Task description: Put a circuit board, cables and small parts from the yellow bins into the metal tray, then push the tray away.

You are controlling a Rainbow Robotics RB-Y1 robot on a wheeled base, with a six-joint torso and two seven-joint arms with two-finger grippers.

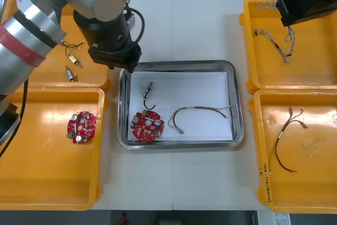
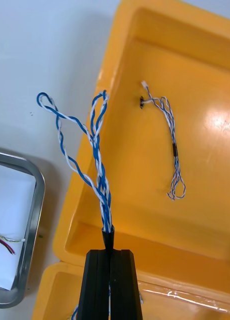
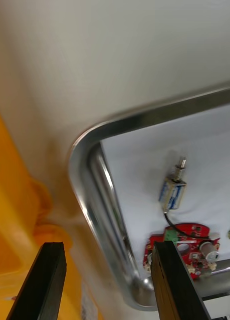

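Light surface [image 1: 200,19] below; right jaws clamped on twisted blue-and-white cable [image 2: 97,165], yellow plastic bin [image 2: 145,210] beneath; left jaws apart above shiny metal tray [image 3: 79,150] corner, small metal part [image 3: 173,194] beyond.

We note bright, even light, apparently from overhead; glare on the yellow bins [image 1: 310,183], sheen on the metal tray [image 1: 179,66], soft shadows on the table [image 1: 200,19].

Light table [image 1: 179,19] is carrying five things. Metal tray [image 1: 238,110] is sitting mid-table. Far left bin [image 1: 47,72] and near left bin [image 1: 47,177] are lying just beside it, one behind the other. Far right bin [image 1: 310,67] and near right bin [image 1: 316,183] are doing likewise opposite.
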